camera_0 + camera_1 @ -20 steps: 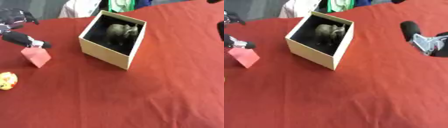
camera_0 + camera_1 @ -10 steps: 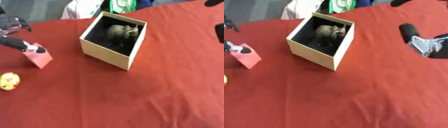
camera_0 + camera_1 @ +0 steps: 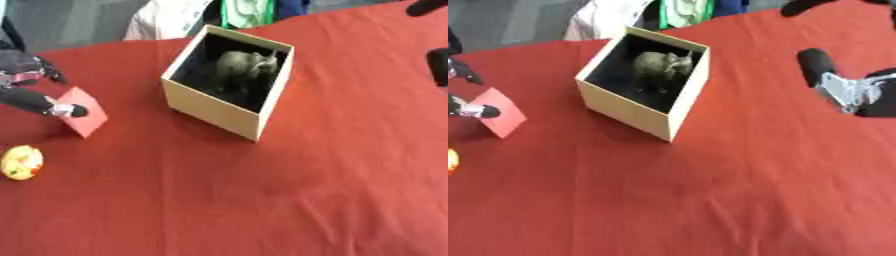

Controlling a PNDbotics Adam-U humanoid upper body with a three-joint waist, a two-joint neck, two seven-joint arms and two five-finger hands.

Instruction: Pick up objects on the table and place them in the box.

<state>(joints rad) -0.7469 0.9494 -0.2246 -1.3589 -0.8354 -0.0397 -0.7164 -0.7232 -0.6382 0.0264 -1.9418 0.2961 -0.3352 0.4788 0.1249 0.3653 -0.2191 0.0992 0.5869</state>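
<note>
A cream box [image 3: 219,107] with a black inside stands at the far middle of the red table [image 3: 289,200]. A grey animal figure [image 3: 245,65] stands in it. Left of the box lies a red block [image 3: 87,120]. My left hand [image 3: 22,75] hangs at the left edge, and one outstretched finger [image 3: 61,109] touches the block's upper left side while the others are spread above it. A small yellow ball [image 3: 21,162] lies nearer, at the left edge. At the right edge my right hand [image 3: 846,87] hovers open, fingers pointing left, apart from everything.
White and green cloth [image 3: 236,12] shows beyond the table's far edge, behind the box. A dark shape [image 3: 798,6] sits at the far right corner. Bare red cloth fills the near half of the table.
The left hand has moved down and nearer, its finger staying on the red block, which has shifted slightly right. The box and the right hand stay put.
</note>
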